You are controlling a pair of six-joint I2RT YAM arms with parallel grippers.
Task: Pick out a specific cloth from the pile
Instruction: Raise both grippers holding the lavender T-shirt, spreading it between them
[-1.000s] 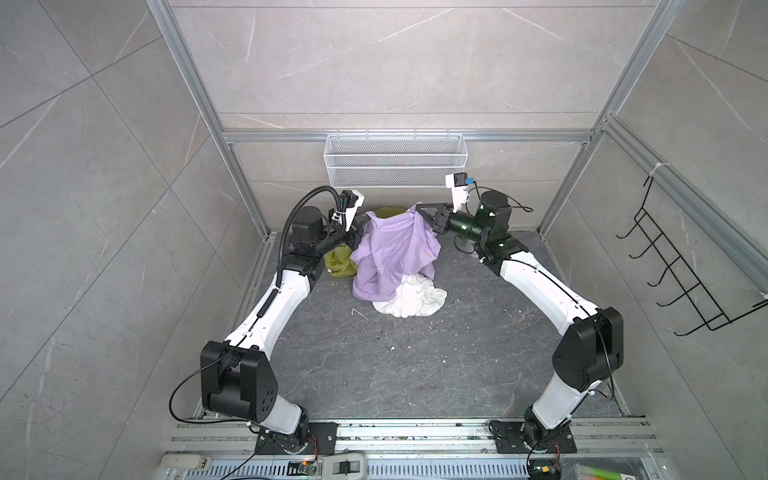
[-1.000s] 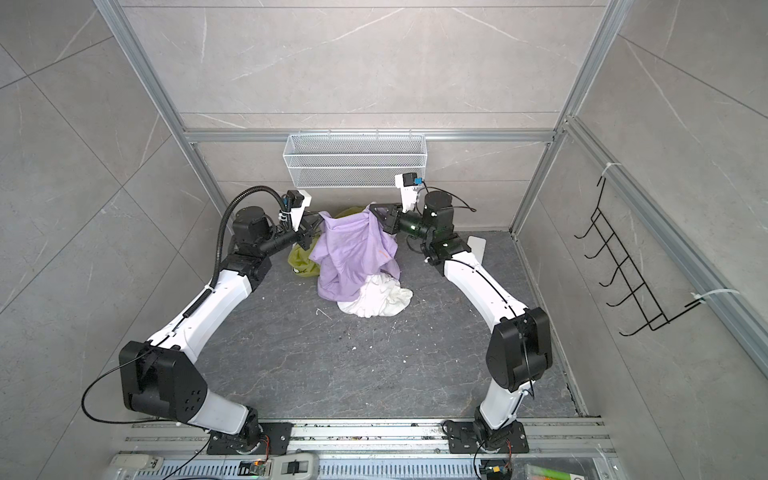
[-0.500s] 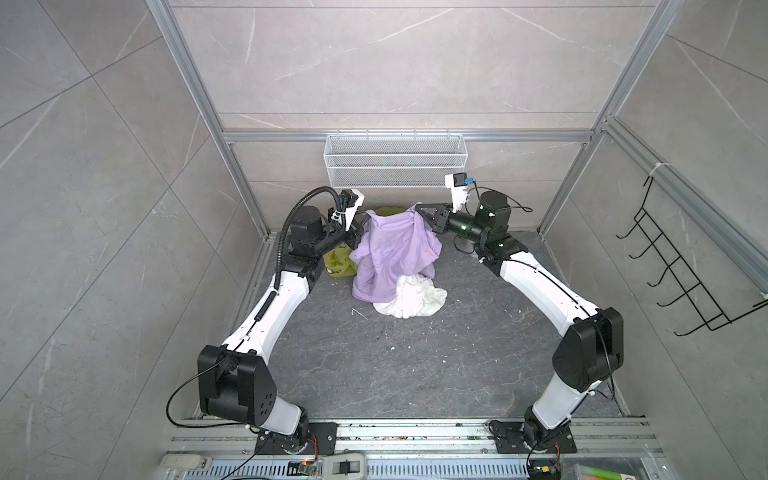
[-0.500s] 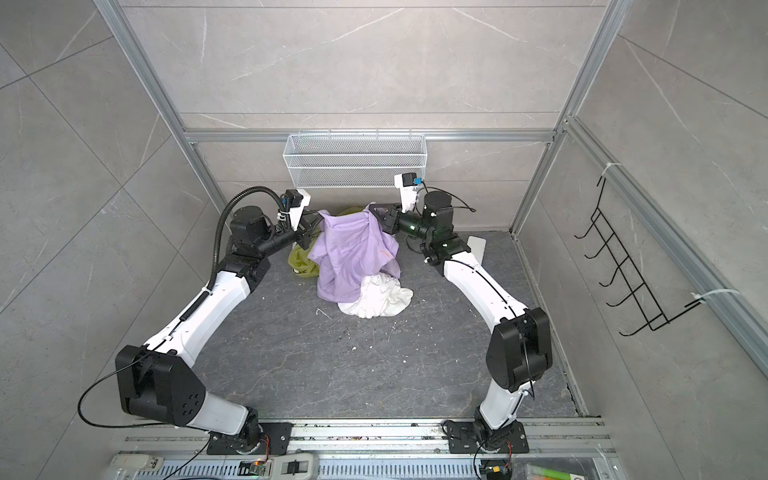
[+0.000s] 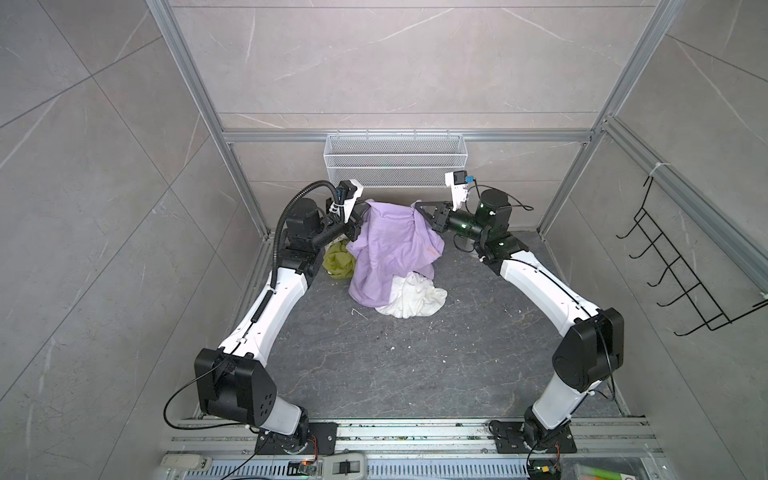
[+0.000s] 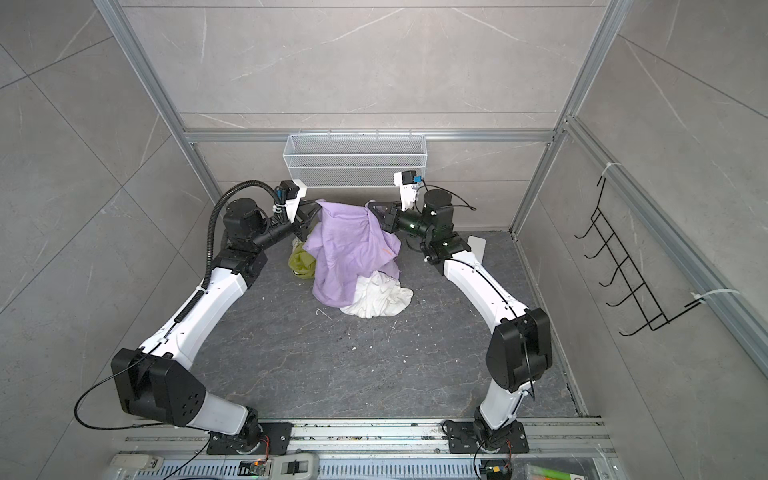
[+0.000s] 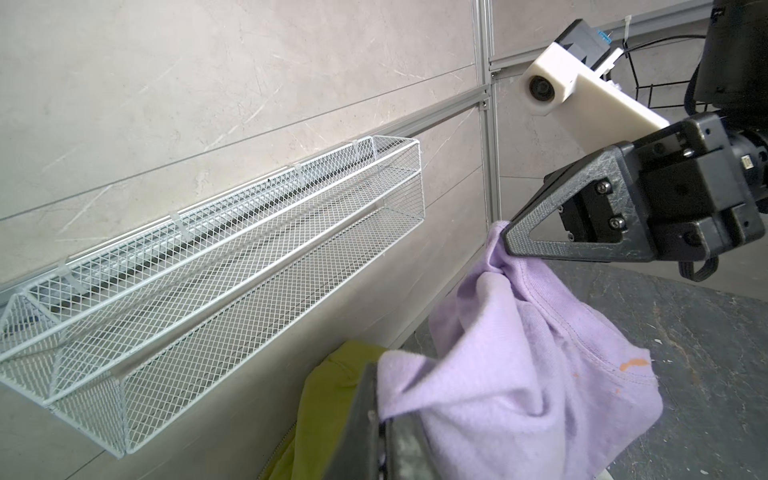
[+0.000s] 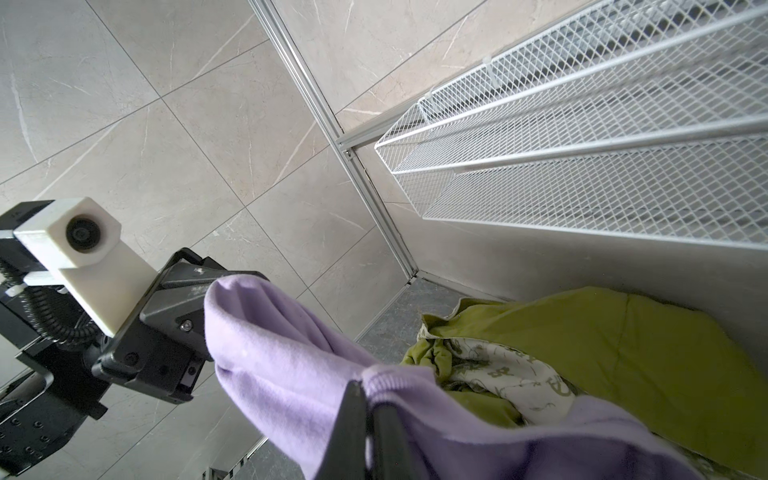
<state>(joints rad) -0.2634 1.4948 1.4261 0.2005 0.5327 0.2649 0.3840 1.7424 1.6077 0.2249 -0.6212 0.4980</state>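
Here the work surface is a dark grey, marbled floor panel point(image 5: 415, 365) flecked with small pale debris, enclosed on three sides by beige stone-pattern wall tiles point(image 5: 374, 62) set in an aluminium frame. A white wire mesh basket point(image 5: 394, 160) is mounted on the back wall at 12 o'clock, and a black wire hook rack point(image 5: 681, 274) hangs on the side wall at 3 o'clock. The lilac cloth point(image 5: 392, 253) is lifted at the far centre of the floor, toward 12 o'clock, and hangs stretched between both arms. The left gripper point(image 5: 360, 218) is clamped on the cloth's upper corner at about 11 o'clock; the right gripper point(image 5: 420, 210) is clamped on the opposite upper edge at about 1 o'clock. The cloth's lower folds drape over the pile point(image 5: 374, 274), touching the white cloth point(image 5: 415, 297) on the near side. The olive-green cloth point(image 5: 338, 262) lies at 10 o'clock of the white cloth, against the back wall; its cream floral print point(image 8: 511, 370) shows in the right wrist view.
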